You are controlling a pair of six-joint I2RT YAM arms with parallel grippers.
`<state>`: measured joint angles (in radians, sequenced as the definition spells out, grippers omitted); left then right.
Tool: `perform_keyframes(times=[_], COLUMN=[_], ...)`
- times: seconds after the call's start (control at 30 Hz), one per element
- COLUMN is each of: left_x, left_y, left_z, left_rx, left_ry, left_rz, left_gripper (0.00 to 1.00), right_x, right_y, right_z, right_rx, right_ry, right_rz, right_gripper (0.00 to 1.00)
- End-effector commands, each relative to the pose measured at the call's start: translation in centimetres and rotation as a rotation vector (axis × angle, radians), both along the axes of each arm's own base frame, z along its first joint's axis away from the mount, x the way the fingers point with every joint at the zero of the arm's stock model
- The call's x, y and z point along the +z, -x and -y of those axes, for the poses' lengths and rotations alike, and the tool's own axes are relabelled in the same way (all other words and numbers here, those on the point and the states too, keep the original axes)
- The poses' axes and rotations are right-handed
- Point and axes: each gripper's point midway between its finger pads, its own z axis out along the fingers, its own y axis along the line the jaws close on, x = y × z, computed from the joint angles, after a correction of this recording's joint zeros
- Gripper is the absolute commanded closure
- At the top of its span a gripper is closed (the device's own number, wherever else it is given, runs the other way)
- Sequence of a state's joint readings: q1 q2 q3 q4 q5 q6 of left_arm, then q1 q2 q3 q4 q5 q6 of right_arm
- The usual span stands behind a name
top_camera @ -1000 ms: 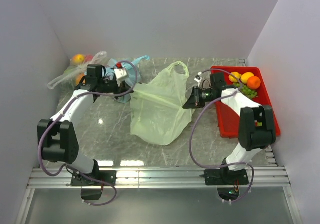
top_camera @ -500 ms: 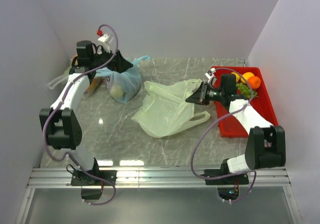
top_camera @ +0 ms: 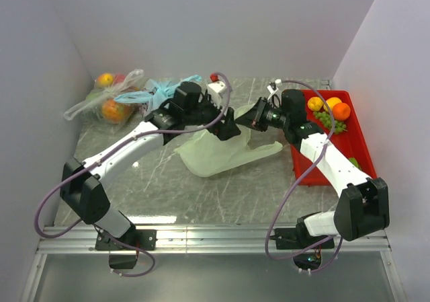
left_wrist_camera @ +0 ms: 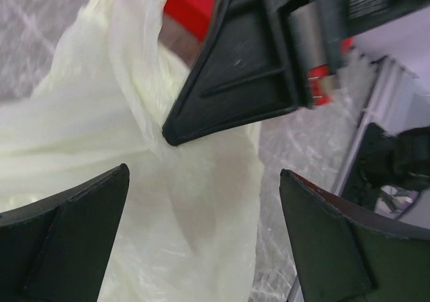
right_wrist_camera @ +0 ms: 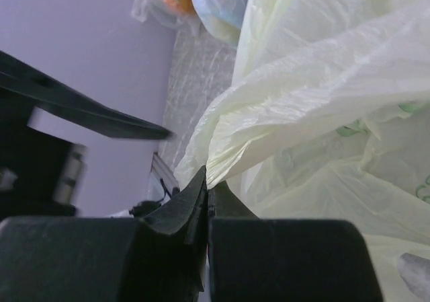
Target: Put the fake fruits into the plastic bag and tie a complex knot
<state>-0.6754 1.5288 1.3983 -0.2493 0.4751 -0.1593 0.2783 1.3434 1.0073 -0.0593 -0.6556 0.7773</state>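
far-left corner: clear bag (top_camera: pixel 101 103) of orange and red fruit, slumped against the wall on the desk (top_camera: pixel 154 181)
just right of it: light blue bag (top_camera: pixel 158 92), knotted top, touching the clear one as far as I can see
left arm: stretched way across to the middle of the desk, over the near side of the blue bag
left fingers (top_camera: pixel 227 127): spread wide and holding nothing; in the wrist view the pale green plastic sits between them, and I can't tell whether they touch it
plastic bag (top_camera: pixel 215 155): lying crumpled on the middle of the desk, between the two arms, with its top corner pulled up toward the right
right fingers (right_wrist_camera: pixel 207 187): clenched tight on a bunched fold of the plastic bag, nose to nose with the left ones
red tray (top_camera: pixel 330 164): right side of the desk, along the wall
loose fake fruits (top_camera: pixel 332 103): in the far end of the red tray, none in the pale green bag; two yellow-orange ones side by side, orange ball (top_camera: pixel 342 111) just right of them, grape bunch (top_camera: pixel 329 120) in front
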Motion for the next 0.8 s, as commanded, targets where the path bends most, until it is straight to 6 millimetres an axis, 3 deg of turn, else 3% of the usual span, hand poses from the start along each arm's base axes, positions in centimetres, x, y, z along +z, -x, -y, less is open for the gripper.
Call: perform_keyframes(times=[0.0, 0.27, 0.3, 0.33, 0.37, 0.4, 0.43, 0.47, 0.5, 0.53, 0.57, 0.6, 0.67, 0.7, 0.73, 0.77], left_x=[-2.7, -5.2, -6.2, -6.5, -6.6, -6.2, -6.3, -5.8, -5.5, -4.8, -3.2, -3.5, -0.9, -1.4, -0.7, 0.3], left_y=[-1.5, -2.4, -2.8, -2.6, -3.8, -4.0, -3.9, -3.9, -3.3, -3.4, -3.0, -2.4, -1.5, -1.0, -0.5, -0.4], left_z=[0.0, 1.2, 1.0, 1.1, 0.0, -0.6, -0.7, -1.5, -1.8, -1.9, -2.5, -2.9, -3.8, -4.2, -4.3, -4.9], left_rx=[0.177, 0.260, 0.279, 0.267, 0.294, 0.293, 0.278, 0.236, 0.198, 0.176, 0.134, 0.114, 0.011, -0.017, -0.046, -0.093], left_ry=[-0.099, -0.133, -0.157, -0.141, -0.119, -0.082, -0.027, 0.014, 0.042, 0.082, 0.135, 0.160, 0.255, 0.282, 0.330, 0.372], left_rz=[-0.026, -0.055, -0.081, -0.134, -0.177, -0.214, -0.270, -0.317, -0.347, -0.364, -0.365, -0.394, -0.353, -0.368, -0.410, -0.388], left_gripper=[0.01, 0.01, 0.08, 0.29, 0.38, 0.49, 0.76, 0.84, 0.90, 1.00, 1.00, 1.00, 1.00, 1.00, 1.00, 1.00], right_x=[1.9, 2.0, 2.2, 2.3, 2.8, 2.9, 2.8, 3.4, 3.5, 3.5, 3.6, 3.0, 3.2, 2.9, 2.8, 3.6], right_y=[-1.4, -0.8, -0.6, -0.6, -0.6, -0.6, -0.6, -0.6, -0.6, -0.5, -0.2, 0.8, 1.2, 2.0, 2.8, 2.8], right_z=[-0.1, -0.7, -0.8, -0.7, -0.7, -0.5, -0.1, 0.2, 0.5, 1.2, 1.5, 1.9, 3.3, 3.9, 4.4, 5.9], right_rx=[-0.086, -0.075, -0.067, -0.062, -0.059, -0.054, -0.043, -0.039, -0.027, -0.003, 0.022, 0.070, 0.134, 0.174, 0.224, 0.194], right_ry=[0.022, 0.016, 0.012, 0.024, 0.030, 0.047, 0.087, 0.112, 0.137, 0.192, 0.224, 0.261, 0.375, 0.392, 0.385, 0.373], right_rz=[0.020, 0.000, 0.004, 0.017, 0.039, 0.057, 0.086, 0.118, 0.142, 0.184, 0.208, 0.203, 0.313, 0.323, 0.357, 0.385], right_gripper=[0.99, 0.99, 0.98, 0.98, 0.96, 0.89, 0.82, 0.74, 0.55, 0.46, 0.33, 0.27, 0.18, 0.17, 0.08, 0.07])
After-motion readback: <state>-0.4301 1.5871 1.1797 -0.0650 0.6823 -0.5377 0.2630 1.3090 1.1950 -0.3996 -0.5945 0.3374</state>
